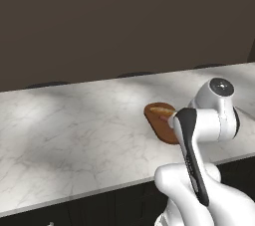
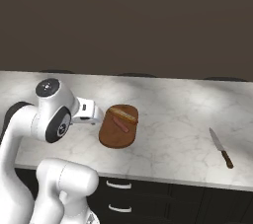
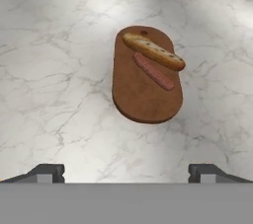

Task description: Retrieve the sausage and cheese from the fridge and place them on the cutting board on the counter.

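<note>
The oval dark wooden cutting board lies on the marbled counter. On it rests the reddish-brown sausage, beside a longer golden bread loaf. My gripper is open with nothing between its fingers, and it hangs above the counter a little short of the board. From the right base view the board with the sausage sits just right of my white hand. My arm partly covers the board in the left base view. The cheese and the fridge are out of view.
A knife with a brown handle lies on the counter well right of the board. Black drawers with silver handles run under the counter's front edge. A dark wall stands behind the counter.
</note>
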